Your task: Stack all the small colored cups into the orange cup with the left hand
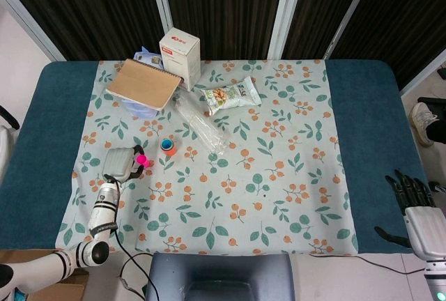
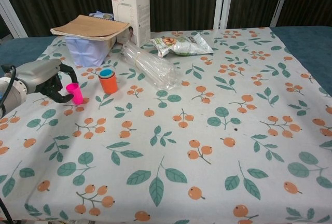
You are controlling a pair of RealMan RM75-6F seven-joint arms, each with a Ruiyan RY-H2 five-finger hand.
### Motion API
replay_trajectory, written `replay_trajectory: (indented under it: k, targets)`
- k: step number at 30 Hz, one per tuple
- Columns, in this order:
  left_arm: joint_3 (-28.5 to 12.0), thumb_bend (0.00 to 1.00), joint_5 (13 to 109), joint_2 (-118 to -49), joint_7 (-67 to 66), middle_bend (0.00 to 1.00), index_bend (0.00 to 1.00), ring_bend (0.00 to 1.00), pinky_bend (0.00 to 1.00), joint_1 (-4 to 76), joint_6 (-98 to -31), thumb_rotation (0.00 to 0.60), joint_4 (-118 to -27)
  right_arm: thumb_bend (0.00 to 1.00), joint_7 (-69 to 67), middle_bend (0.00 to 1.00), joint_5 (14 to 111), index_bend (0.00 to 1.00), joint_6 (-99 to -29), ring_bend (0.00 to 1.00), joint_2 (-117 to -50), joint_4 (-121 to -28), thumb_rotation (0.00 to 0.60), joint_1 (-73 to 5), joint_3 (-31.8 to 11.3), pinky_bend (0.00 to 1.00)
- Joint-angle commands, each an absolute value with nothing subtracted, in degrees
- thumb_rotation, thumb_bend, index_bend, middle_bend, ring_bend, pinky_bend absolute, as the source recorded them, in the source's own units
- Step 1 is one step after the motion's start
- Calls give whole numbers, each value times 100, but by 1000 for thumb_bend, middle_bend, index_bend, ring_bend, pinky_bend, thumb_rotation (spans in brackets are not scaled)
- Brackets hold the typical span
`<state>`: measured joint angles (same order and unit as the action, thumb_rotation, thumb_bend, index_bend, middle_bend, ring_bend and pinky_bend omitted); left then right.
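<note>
The robot's left hand [image 2: 44, 79] has a smooth light-grey shell over its back and slim black fingers [image 2: 66, 97]. Behind it, a white cylindrical forearm [image 1: 104, 210] with black bands ends in a round black joint, and a thin black cable trails beside it. The right hand [image 1: 418, 217] has a matching grey shell and black fingers.

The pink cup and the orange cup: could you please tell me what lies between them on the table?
Nothing: both views show only bare floral tablecloth between the pink cup and the orange cup.
</note>
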<state>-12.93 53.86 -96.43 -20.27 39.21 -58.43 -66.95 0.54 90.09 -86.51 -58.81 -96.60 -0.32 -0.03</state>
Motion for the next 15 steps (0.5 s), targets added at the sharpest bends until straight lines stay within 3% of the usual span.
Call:
replay_trajectory:
  k: [1,15]
  targets:
    - [-1338,360,5401,-9635,-1976,1000,502,1000,1000,3920,-5844,600,-6720,196,58,0,9006,0,-8643,0,-5882,-9659,600,-36,-3,0]
    - [-2203,362,5244,-9581,-2139,1000,514,1000,1000,4450,-6189,600,-7505,196,74,0,8990,0,-8611,0,-5890,-9662,600,-49,-3,0]
